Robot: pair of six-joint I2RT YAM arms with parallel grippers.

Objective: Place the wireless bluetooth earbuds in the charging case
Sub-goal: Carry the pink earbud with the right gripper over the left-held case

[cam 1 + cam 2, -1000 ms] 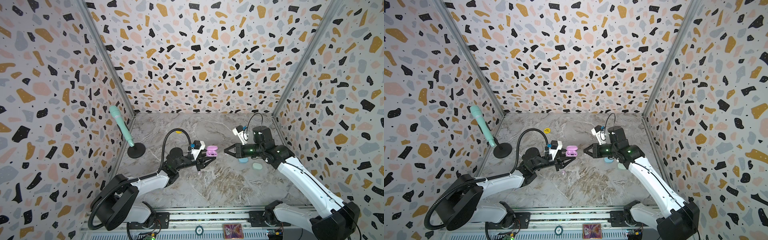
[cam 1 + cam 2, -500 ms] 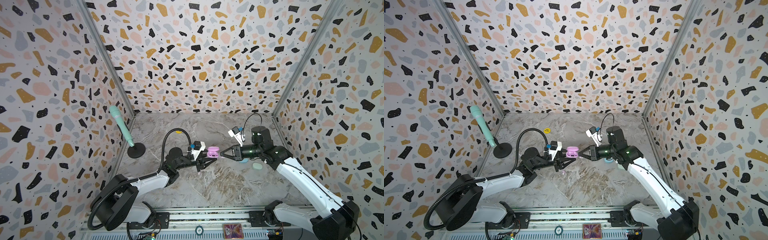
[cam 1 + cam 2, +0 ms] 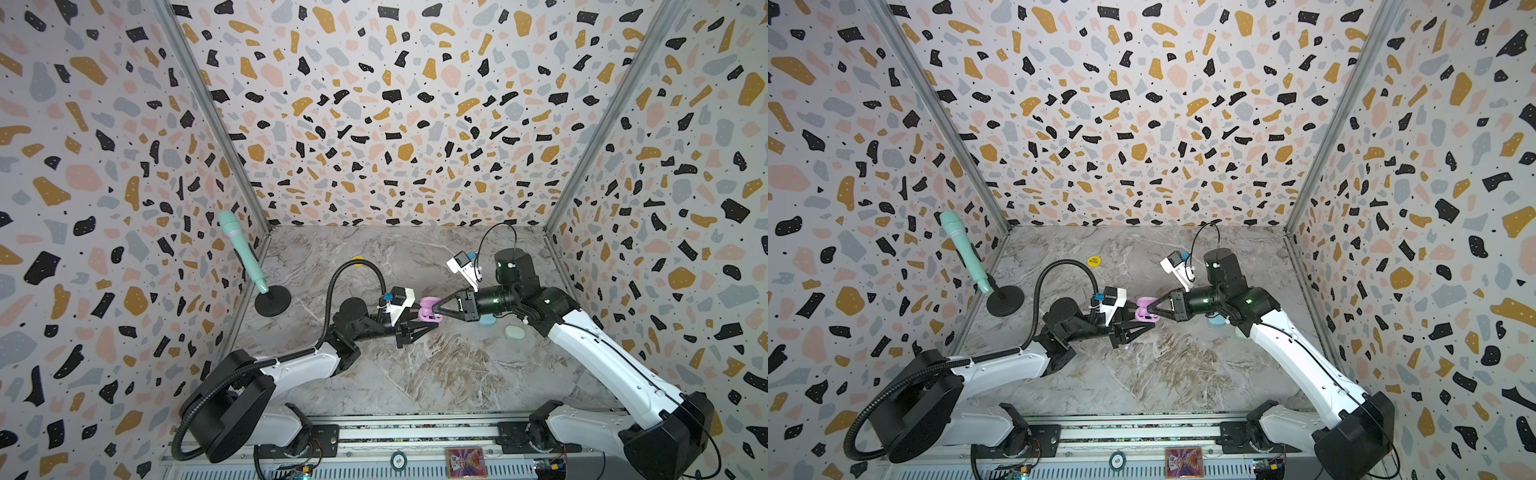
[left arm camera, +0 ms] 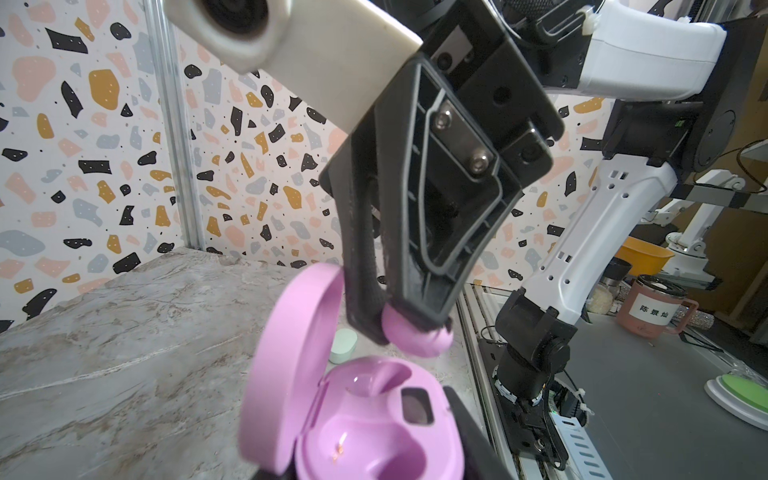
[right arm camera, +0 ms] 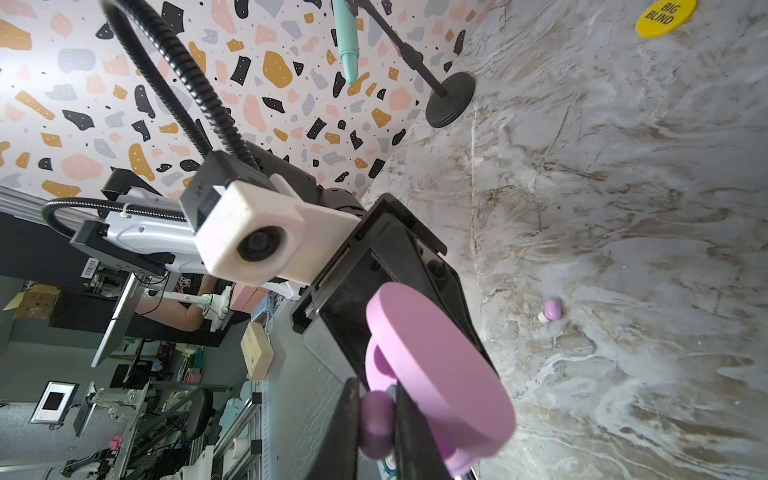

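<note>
The pink charging case (image 4: 374,424) hangs above the table with its lid (image 4: 286,365) swung open, and my left gripper (image 3: 422,326) is shut on its base. Both sockets look empty. My right gripper (image 5: 376,428) is shut on a pink earbud (image 4: 411,332), which sits just above the case's rim, next to the lid. In both top views the two grippers meet at the case (image 3: 1146,312) near the table's middle. A second pink earbud (image 5: 550,309) with a whitish tip lies loose on the marble below the left gripper.
A shut blue case (image 3: 486,321) and a shut pale green case (image 3: 514,331) lie under the right arm. A teal microphone (image 3: 243,253) on a black round stand (image 3: 272,301) leans at the left wall. A yellow disc (image 3: 1094,261) lies near the back.
My right gripper has moved left with the pink earbud, from a gap away to right over the open case. The left gripper and case have barely moved.
</note>
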